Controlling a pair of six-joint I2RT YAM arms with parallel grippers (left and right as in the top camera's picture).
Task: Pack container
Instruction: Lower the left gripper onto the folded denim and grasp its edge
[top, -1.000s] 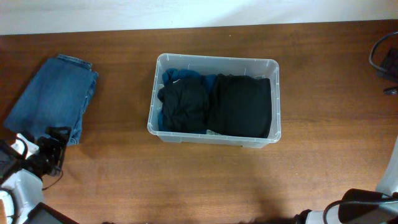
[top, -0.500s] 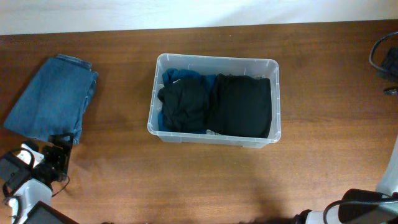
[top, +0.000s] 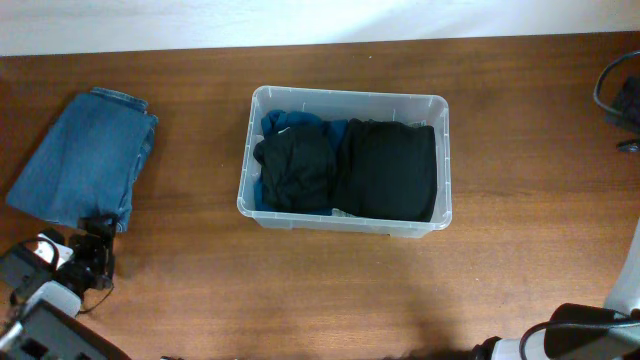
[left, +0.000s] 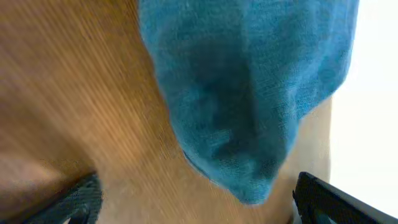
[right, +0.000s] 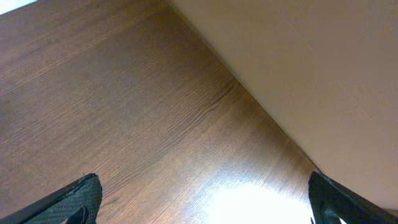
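Container (top: 345, 224): clear rigid plastic tub with rounded corners and a rolled rim, well off to the right of the left end effector (top: 97, 232) and farther out, long axis crosswise to its reach. Already holding two folded black garments (top: 385, 170) side by side over some blue cloth (top: 275, 122). Folded jeans (top: 85, 155) just ahead of that end effector: soft faded denim, long axis running away from it, near corner close to the wide-spread jaws. Left arm plainly the nearer to the denim. Right end effector (right: 208, 208) likewise spread wide and empty, over bare wood-grain tabletop (top: 520, 280). Likely next: close on the denim's near edge, then carry it rightward.
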